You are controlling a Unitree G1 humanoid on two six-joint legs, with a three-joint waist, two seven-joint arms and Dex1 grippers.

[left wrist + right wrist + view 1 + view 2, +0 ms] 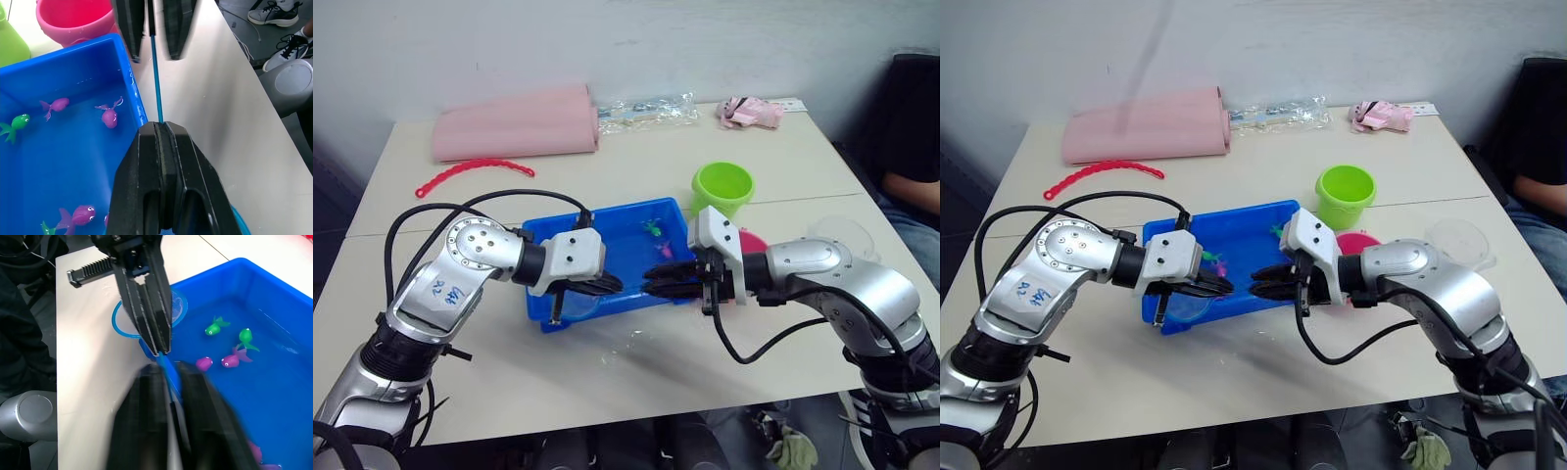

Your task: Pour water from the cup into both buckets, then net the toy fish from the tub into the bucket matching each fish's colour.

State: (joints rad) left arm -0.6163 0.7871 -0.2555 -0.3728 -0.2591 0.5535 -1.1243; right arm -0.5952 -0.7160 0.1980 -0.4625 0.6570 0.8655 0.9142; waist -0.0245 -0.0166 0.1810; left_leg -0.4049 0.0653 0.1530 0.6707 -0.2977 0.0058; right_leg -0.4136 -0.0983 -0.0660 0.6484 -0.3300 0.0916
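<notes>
Over the tub's near rim: both end effectors meet tip to tip.
Net (pixel 149 318): hoop at the tub's (pixel 607 227) near-left corner; thin handle runs lengthwise toward the right arm.
Left end effector (pixel 607 285): clamped on the handle.
Right end effector (pixel 658 279): fingers slightly apart around the handle's far end.
Fish (pixel 108 116): inside the tub.

Both black-fingered grippers, left (pixel 607 285) and right (pixel 661 278), meet tip to tip over the near rim of the shallow blue plastic tub (pixel 607 217), blocking approach from 6 o'clock. The lime green pail (pixel 723 188) at 1 o'clock and the pink pail (pixel 1359 244) at 3 o'clock crowd the tub's right side. Bare tabletop (pixel 607 171) lies open at 12 o'clock, up to the folded pink cloth (pixel 516 122).
</notes>
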